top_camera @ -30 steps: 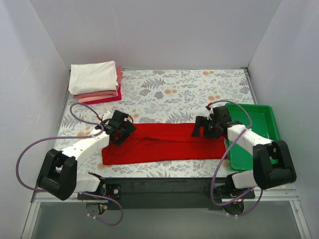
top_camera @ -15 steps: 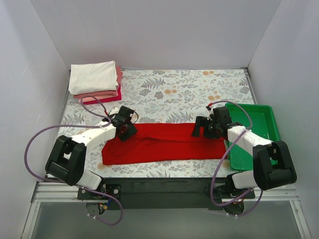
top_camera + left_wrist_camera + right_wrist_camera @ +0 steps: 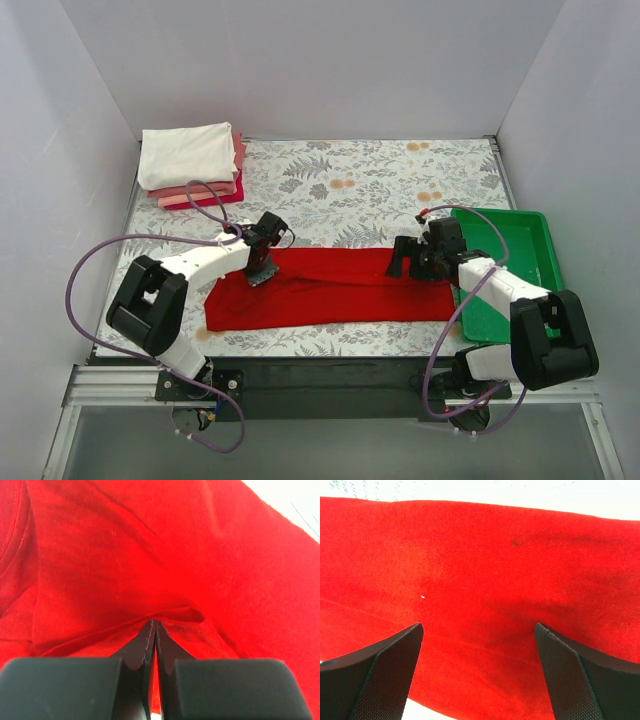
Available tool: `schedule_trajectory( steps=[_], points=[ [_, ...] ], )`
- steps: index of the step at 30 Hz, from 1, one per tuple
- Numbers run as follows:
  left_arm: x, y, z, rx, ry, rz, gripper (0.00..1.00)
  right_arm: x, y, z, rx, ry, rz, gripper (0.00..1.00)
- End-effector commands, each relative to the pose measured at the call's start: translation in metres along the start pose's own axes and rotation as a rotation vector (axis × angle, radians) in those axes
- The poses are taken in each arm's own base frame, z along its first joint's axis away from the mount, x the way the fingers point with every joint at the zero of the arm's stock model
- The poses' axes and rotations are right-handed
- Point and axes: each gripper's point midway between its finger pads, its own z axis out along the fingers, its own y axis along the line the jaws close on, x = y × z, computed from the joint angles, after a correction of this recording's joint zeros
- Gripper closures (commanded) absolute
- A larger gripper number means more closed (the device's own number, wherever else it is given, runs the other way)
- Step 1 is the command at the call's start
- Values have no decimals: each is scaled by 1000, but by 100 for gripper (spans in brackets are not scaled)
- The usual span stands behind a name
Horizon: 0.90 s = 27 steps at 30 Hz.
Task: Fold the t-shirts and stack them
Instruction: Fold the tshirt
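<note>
Status: part done.

Done: stack of 3 folded shirts at the far-left corner of the surface [image 3: 400, 190]. White t-shirt [image 3: 185, 155] on top, pink t-shirt [image 3: 190, 192] under it, crimson t-shirt [image 3: 222, 199] at the bottom. Edges roughly aligned, no arm near them.

In hand: red t-shirt [image 3: 330, 290] lies flat as a long band across the near-middle of the surface, its right end just beside the green tray [image 3: 520, 250]. Looks folded lengthwise only. Judged outstanding: cross folds to bring it to stack size, then transfer onto the white one.

Left pincer [image 3: 262, 268] sits on the band's far-left corner. Wrist view shows its jaws pressed together with a small ridge of red cloth nipped at the tips [image 3: 154, 630].

Right pincer [image 3: 405, 262] is over the band's far edge, right of centre. Jaws spread wide, nothing between them, cloth visible below in the gap [image 3: 477, 630]. No grip yet on that side.

Count: t-shirts 4 (3 stacked, 1 loose). Tray 1, nothing seen in it. Arms 2, pincers 2.
</note>
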Motion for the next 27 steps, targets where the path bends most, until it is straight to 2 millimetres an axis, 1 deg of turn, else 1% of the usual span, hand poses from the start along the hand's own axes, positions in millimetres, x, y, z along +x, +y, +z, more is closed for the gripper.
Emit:
schedule_trajectory(
  steps=[1, 8, 16, 20, 23, 24, 25, 26, 27],
  points=[
    [-9, -4, -23, 25, -54, -25, 100, 9, -6, -2, 30, 13, 4, 2],
    [1, -2, -35, 54, -61, -33, 100, 13, -9, -3, 35, 14, 0, 2],
    [23, 10, -35, 39, -42, -24, 100, 15, -9, -5, 31, 8, -5, 2],
    [37, 9, -39, 81, -32, 11, 100, 17, -9, -5, 34, 9, -10, 2],
    [47, 3, -45, 130, -19, 60, 100, 17, -11, -5, 38, 10, -9, 2],
    [52, 0, -48, 151, -13, 87, 92, 16, -10, -5, 37, 10, -12, 2],
    [53, -6, -53, 195, -17, 124, 87, 17, -11, -5, 41, 11, -11, 2],
    [61, -11, -58, 232, 9, 152, 82, 17, -11, -5, 42, 12, -11, 2],
    [66, -15, -64, 262, 11, 183, 73, 16, -11, -4, 41, 11, -13, 2]
  ],
)
